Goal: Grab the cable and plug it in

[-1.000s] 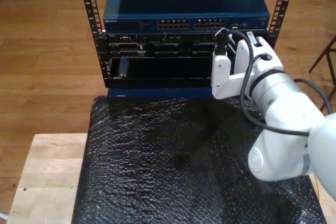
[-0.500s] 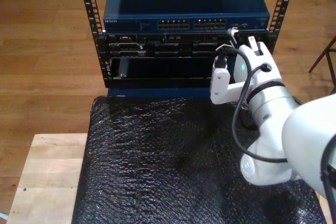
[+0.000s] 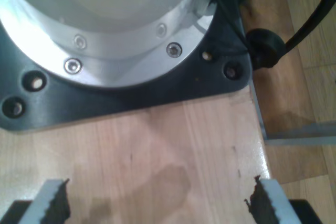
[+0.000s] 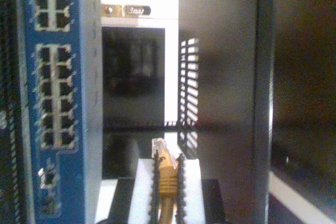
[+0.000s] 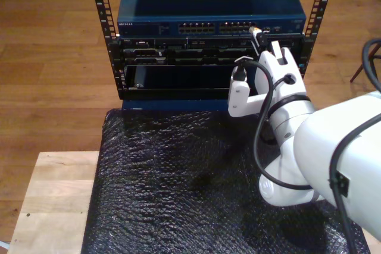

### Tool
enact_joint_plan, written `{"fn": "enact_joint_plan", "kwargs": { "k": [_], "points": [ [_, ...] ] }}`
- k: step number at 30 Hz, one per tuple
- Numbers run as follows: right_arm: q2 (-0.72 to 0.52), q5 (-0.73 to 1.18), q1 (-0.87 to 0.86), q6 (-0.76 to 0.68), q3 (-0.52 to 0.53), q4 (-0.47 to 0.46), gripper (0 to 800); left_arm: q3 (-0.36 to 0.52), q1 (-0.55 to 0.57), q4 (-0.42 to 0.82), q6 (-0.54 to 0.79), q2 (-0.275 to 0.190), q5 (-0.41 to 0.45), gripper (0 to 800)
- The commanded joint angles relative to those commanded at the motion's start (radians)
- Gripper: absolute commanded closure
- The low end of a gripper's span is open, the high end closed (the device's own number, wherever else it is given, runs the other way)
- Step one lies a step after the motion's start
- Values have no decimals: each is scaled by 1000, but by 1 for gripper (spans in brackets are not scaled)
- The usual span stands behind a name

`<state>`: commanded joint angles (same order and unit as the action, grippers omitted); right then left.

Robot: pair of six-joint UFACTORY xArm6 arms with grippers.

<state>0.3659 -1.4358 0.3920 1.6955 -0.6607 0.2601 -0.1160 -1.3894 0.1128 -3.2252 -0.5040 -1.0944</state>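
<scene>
My second gripper (image 4: 167, 182) is clamping the cable (image 4: 166, 179) between its two pads, the clear plug (image 4: 159, 147) sticking out just past the fingertips — held that way so the tip is free to enter a socket while the boot stays pinned. In the exterior view the same gripper (image 5: 258, 33) is sitting up against the front of the blue switch (image 5: 208, 4) toward the exterior view's right, by the last ports (image 5: 237, 27) of the row. From the wrist, the port block (image 4: 53, 95) is lying off to one side of the plug, not in line with it, so I am judging that the plug is not yet seated and the gripper needs to shift across before pushing in.

My first gripper (image 3: 157, 203) is hanging jaws apart, nothing between them, over a wooden surface (image 3: 157, 150) beside a round arm base (image 3: 105, 19) — parked out of the way, I would say, since one arm is enough for the insertion.
</scene>
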Motion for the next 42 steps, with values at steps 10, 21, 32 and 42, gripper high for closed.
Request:
{"fn": "enact_joint_plan", "kwargs": {
  "k": [10,21,32,42],
  "points": [
    [28,-3,6,-15,-23,35,800,0,0,0,0,0,0,0],
    [68,28,15,-75,-103,80,800,0,0,0,0,0,0,0],
    [160,104,14,-71,-245,121,800,0,0,0,0,0,0,0],
    [201,143,17,-69,-296,178,800,0,0,0,0,0,0,0]
  ]
}}
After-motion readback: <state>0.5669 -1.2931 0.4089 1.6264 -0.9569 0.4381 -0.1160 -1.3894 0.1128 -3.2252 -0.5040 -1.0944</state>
